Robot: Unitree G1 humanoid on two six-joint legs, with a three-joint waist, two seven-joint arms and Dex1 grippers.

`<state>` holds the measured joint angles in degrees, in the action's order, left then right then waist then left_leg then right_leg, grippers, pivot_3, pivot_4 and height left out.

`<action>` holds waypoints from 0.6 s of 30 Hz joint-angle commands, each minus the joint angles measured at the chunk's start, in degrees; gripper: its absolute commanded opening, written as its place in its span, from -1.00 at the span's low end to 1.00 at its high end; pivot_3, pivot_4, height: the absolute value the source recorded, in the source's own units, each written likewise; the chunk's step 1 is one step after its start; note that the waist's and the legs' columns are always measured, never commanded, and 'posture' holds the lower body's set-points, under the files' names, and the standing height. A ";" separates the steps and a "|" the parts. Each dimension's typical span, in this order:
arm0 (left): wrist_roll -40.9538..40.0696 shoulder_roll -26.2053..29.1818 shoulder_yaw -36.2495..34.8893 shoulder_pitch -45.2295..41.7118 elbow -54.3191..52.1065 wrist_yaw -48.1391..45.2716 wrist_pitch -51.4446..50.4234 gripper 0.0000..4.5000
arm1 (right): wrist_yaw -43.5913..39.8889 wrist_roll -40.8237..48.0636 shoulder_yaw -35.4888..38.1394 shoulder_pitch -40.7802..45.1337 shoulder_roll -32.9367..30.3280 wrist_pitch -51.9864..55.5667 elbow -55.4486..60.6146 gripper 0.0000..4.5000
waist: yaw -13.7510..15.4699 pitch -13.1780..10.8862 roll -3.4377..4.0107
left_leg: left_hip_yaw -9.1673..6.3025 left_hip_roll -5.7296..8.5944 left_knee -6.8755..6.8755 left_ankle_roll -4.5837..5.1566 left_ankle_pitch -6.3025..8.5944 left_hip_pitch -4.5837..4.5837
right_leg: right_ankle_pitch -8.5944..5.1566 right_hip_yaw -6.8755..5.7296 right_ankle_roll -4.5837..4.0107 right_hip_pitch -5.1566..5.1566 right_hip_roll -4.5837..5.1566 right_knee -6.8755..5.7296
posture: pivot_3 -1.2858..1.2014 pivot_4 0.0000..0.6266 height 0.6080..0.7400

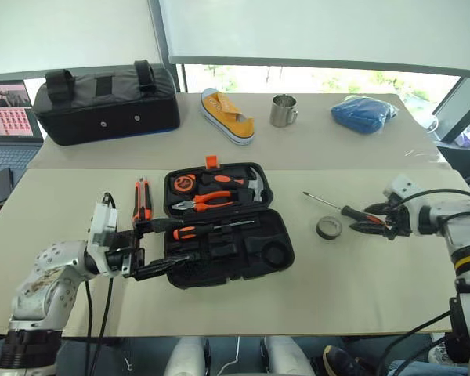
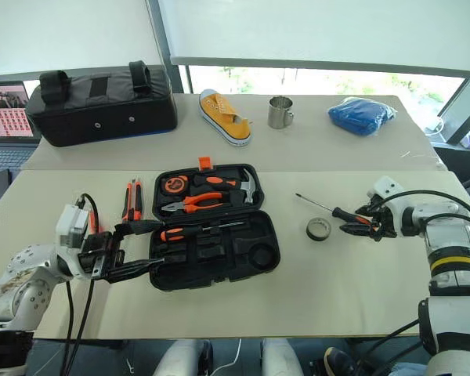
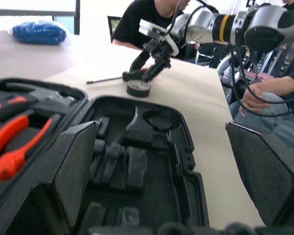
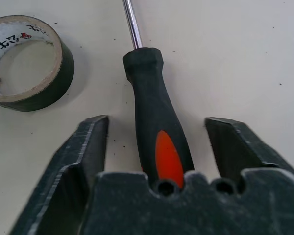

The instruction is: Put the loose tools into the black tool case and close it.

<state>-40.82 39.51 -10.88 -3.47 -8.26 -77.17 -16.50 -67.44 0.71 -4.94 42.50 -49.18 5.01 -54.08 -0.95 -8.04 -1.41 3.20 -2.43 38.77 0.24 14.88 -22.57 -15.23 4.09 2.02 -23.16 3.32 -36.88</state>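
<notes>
Laptop (image 1: 8, 129) cut by edge, screwdriver (image 4: 159, 132) butt behind pincer body

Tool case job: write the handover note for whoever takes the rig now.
Right end effector: open, straddling the black-handled screwdriver on the table, not gripped.
Left end effector: open, at the left edge of the open black tool case.
One screwdriver already lies in the case.
Left: this screwdriver, tape roll, utility knife beside the case; then close it.

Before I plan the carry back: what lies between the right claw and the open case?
The tape roll, beside the screwdriver at the right claw; then bare table to the black tool case, in the left eye view.
</notes>
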 commanded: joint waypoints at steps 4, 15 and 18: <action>-0.04 0.86 -1.14 0.11 -1.72 -1.09 1.78 1.00 | -0.94 0.49 2.58 1.80 -1.19 -6.32 -2.64 -0.49 | 0.03 0.00 0.00 | 0.00 0.01 0.00 0.00 0.00 0.01 | 0.00 0.00 0.01 0.01 0.01 0.00 | 0.03 -0.52 1.00; 1.46 1.56 -6.55 6.31 0.68 0.39 4.96 1.00 | -18.79 10.96 -0.19 2.23 0.46 -0.62 31.68 -0.55 | -1.70 -0.12 0.19 | -0.13 -0.23 -0.09 0.01 0.01 0.09 | 0.03 0.04 -0.07 -0.09 -0.09 -0.12 | 0.03 -0.52 1.00; 3.10 1.85 -7.58 8.46 1.93 0.19 7.11 1.00 | -17.44 10.78 -3.95 2.15 3.03 7.48 42.00 -0.55 | -1.60 -0.12 0.19 | -0.38 -0.32 -0.10 0.01 0.03 0.15 | 0.05 -0.04 -0.15 -0.08 -0.17 -0.17 | 0.03 -0.52 1.00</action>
<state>-38.41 40.50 -16.63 4.44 -6.67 -77.00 -11.07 -84.93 10.41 -7.96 44.09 -46.15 8.19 -17.21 -2.55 -8.16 -1.22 2.81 -2.76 38.67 0.24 14.90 -22.43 -15.18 4.05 1.87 -23.25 3.17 -37.07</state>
